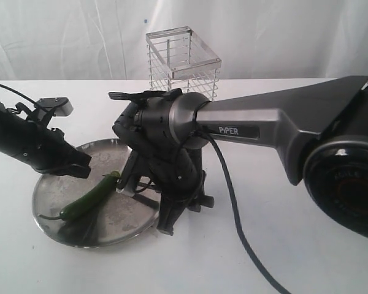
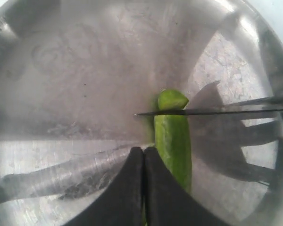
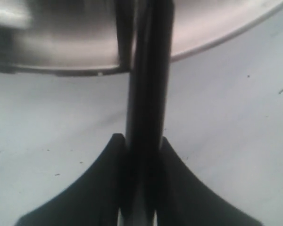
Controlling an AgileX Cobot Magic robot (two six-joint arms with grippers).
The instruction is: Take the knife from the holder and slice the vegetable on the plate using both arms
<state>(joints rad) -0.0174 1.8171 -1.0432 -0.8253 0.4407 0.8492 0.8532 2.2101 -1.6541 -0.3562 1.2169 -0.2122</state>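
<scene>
The green chili pepper lies on the steel plate. The black knife stands edge-on across the chili close to its end, with the blade on it. My right gripper is shut on the knife's handle at the plate's right rim. My left gripper is shut, its fingertips pressed together just beside the chili; part of the chili is hidden under one finger. The wire holder stands at the back with nothing showing in it.
The white table runs around the plate. The right arm's black cable trails toward the front edge. A white curtain hangs behind the holder.
</scene>
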